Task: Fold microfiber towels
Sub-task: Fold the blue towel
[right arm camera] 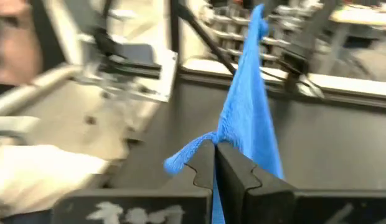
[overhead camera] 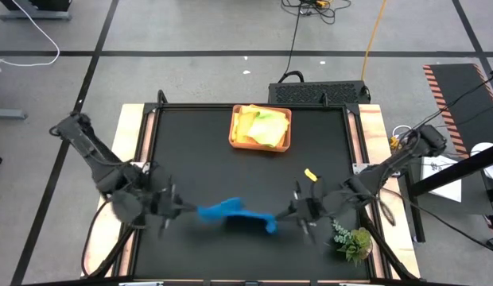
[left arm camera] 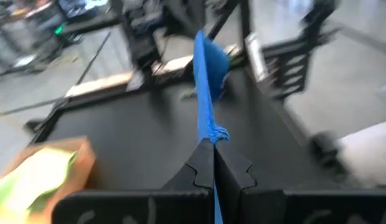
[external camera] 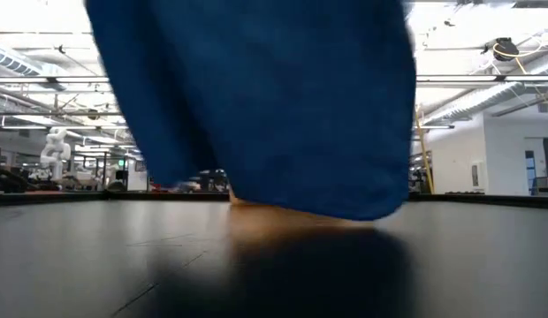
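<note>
A blue microfiber towel (overhead camera: 230,213) hangs stretched between my two grippers over the near middle of the table. My left gripper (overhead camera: 183,210) is shut on its left end and my right gripper (overhead camera: 290,214) on its right end. In the low view the blue towel (external camera: 265,97) fills most of the picture, with its lower edge (external camera: 318,210) close over the tabletop. More towels, yellow (overhead camera: 248,125) and lime green (overhead camera: 270,127), lie in an orange tray (overhead camera: 260,147) at the far middle. My left gripper pinches the towel's left end (left arm camera: 210,132) between its two shut fingers (left arm camera: 199,167), coming nearly level from the table's left. The cloth runs away from the fingers in a taut upright sheet. My right gripper pinches the right end (right arm camera: 225,134) between its shut fingers (right arm camera: 233,168), nearly level from the table's right. A small tuft of the corner (right arm camera: 179,160) sticks out beside them, and the cloth spreads away toward the other arm.
A small yellow piece (overhead camera: 310,174) is on my right gripper. A leafy green sprig (overhead camera: 354,241) sits at the near right corner. Wooden side rails (overhead camera: 127,135) frame the table.
</note>
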Available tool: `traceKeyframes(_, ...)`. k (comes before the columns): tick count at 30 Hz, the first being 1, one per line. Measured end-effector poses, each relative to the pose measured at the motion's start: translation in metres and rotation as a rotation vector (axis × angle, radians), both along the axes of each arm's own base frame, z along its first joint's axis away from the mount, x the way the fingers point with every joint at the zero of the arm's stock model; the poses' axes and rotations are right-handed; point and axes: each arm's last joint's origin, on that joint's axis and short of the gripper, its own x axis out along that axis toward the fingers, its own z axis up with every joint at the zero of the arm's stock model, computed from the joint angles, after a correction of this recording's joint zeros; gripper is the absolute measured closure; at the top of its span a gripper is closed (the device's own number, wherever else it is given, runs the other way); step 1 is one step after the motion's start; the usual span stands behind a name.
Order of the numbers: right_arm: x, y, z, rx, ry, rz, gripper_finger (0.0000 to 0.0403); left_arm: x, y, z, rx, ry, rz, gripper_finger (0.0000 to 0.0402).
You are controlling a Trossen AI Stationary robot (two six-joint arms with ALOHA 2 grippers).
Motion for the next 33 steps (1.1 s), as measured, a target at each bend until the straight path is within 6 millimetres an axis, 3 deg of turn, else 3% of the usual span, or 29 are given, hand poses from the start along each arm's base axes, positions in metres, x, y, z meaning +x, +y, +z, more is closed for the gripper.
traceKeyframes(4,-0.014,0.001,0.011,0.059,-0.005,0.044,0.0402,-0.013,-0.012,0.019,-0.034,-0.055,-0.044,0.0401)
traceKeyframes(6,-0.018,-0.006,0.01,0.076,0.054,-0.014,0.0402,-0.015,-0.011,0.017,-0.006,-0.046,0.0,0.0401)
traceKeyframes(11,-0.015,-0.036,-0.012,0.07,0.255,-0.262,0.0402,-0.005,0.009,-0.01,-0.014,0.102,0.159,0.0401)
traceKeyframes(15,-0.002,-0.055,-0.037,0.094,0.327,-0.326,0.0402,0.005,0.026,-0.032,-0.06,0.195,0.236,0.0401)
traceKeyframes(20,0.021,-0.074,-0.083,0.224,0.269,-0.217,0.0399,0.016,0.04,-0.038,-0.08,0.233,0.257,0.0401)
traceKeyframes(23,0.038,-0.082,-0.115,0.299,0.195,-0.112,0.0378,0.021,0.046,-0.036,-0.075,0.232,0.249,0.0401)
traceKeyframes(29,0.079,-0.099,-0.16,0.319,0.145,-0.153,0.0291,0.027,0.051,-0.033,-0.064,0.208,0.224,0.0401)
traceKeyframes(33,0.115,-0.102,-0.179,0.357,0.158,-0.138,0.0232,0.03,0.051,-0.03,-0.058,0.179,0.194,0.04)
